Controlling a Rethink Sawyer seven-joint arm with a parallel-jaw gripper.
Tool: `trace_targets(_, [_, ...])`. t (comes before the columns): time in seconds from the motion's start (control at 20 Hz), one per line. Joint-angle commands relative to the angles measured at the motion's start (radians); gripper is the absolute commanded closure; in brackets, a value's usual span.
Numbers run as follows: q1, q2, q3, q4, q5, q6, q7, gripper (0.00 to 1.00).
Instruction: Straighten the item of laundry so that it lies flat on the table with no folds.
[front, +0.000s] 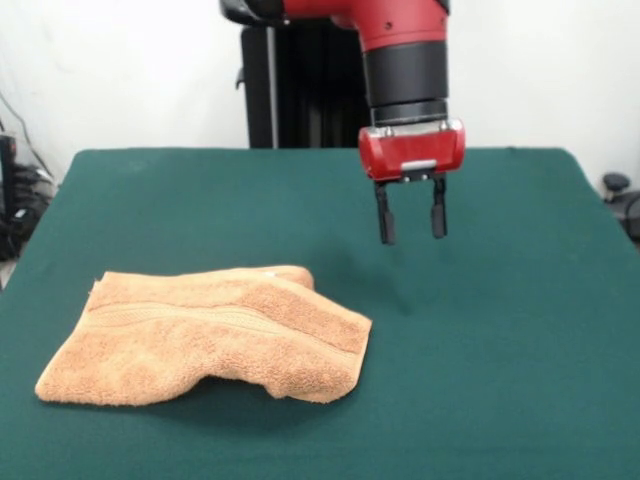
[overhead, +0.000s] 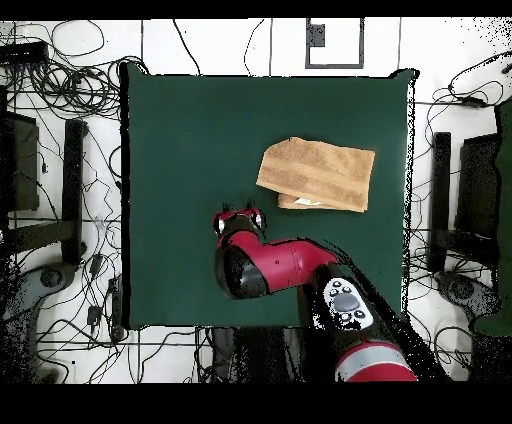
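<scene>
The towel (front: 210, 335), a fluffy orange-tan terry cloth with a woven band stripe running along it, is lying folded over itself on the dark green felt table (front: 480, 330), well below and off to the side of the pincer (front: 411, 212). The pincer is hanging clear above the felt, its two slim black fingers (front: 384, 215) spread apart and gripping nothing.
</scene>
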Motion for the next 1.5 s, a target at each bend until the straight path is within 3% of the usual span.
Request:
trace_targets(0.05, [0.022, 0.114, 0.003, 0.026, -0.074, -0.008, 0.076, 0.0])
trace_targets(0.7, [-0.05, 0.125, 0.097, 0.032, -0.147, 0.162, 0.008, 0.0])
trace_targets(1.2, [-0.089, 0.103, 0.143, 0.062, -0.178, 0.213, -0.001, 0.0])
trace_targets(1.5, [-0.119, 0.114, 0.192, 0.056, -0.209, 0.298, -0.073, 0.0])
